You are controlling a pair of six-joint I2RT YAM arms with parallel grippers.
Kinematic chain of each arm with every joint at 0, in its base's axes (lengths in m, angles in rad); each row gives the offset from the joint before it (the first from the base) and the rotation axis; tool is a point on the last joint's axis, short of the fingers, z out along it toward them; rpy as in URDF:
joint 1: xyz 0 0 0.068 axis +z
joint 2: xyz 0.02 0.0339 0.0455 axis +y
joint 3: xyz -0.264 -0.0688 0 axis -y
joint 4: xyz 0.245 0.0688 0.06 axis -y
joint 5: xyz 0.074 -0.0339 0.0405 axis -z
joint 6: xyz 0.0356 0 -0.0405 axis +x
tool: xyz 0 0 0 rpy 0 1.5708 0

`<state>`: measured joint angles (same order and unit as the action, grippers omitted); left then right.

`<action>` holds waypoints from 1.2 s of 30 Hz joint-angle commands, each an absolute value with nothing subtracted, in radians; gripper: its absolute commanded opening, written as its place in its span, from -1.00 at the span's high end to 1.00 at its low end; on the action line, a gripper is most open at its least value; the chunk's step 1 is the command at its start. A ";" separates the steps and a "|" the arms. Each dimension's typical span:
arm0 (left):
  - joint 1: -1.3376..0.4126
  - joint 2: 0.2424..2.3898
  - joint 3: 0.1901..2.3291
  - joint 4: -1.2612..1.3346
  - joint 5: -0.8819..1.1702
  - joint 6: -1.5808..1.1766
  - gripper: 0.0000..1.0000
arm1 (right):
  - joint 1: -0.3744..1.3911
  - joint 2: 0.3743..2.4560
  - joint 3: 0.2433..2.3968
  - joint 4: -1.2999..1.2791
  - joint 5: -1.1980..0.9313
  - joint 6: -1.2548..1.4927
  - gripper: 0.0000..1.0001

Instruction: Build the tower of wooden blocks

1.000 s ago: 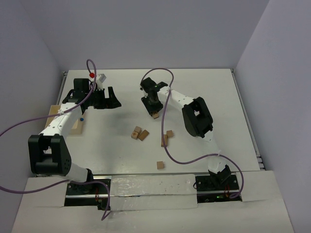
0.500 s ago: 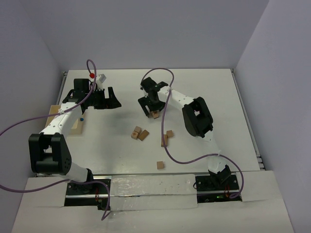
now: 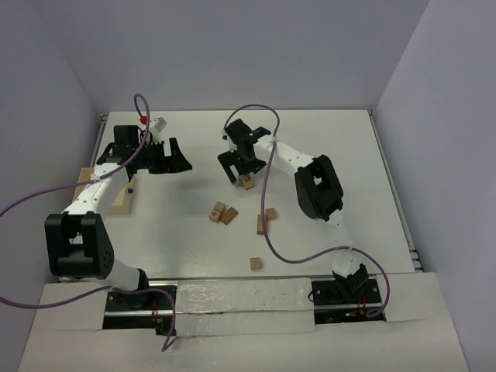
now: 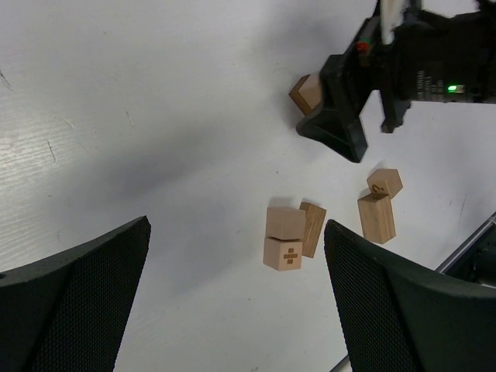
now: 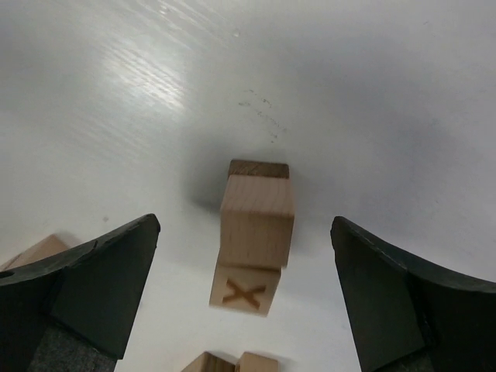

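The right gripper (image 3: 243,167) has just been opened wide, and the block it carried is left on the tower (image 5: 256,221), near the centre of the table (image 3: 349,155); one placement is judged complete. The stack is of square-edged, matt tan wood, with an X stamped on a lower cube. Loose wood blocks (image 3: 223,212) lie at its 6 o'clock. The left gripper (image 3: 178,158) is held open and empty at 9 o'clock.

A pale tray (image 3: 122,204) lies at the white table's (image 3: 364,155) left edge.
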<state>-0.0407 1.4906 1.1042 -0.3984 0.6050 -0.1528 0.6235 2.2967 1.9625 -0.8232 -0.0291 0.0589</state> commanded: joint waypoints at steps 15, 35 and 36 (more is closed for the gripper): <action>0.097 1.422 1.152 -0.390 0.764 -0.143 -0.98 | 0.738 1.842 1.876 -0.827 -0.072 -0.008 -0.99; 0.141 1.363 1.094 -0.397 0.719 -0.110 -0.99 | 0.909 1.882 1.533 -0.678 -0.003 0.156 -0.98; 0.141 1.363 1.094 -0.397 0.719 -0.110 -0.99 | 0.913 1.891 1.525 -0.670 -0.002 0.161 -0.98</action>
<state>0.1287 1.3823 1.0943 -0.4084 0.7147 -0.1219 0.8924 1.8597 1.5489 -0.7365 -0.0365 0.1108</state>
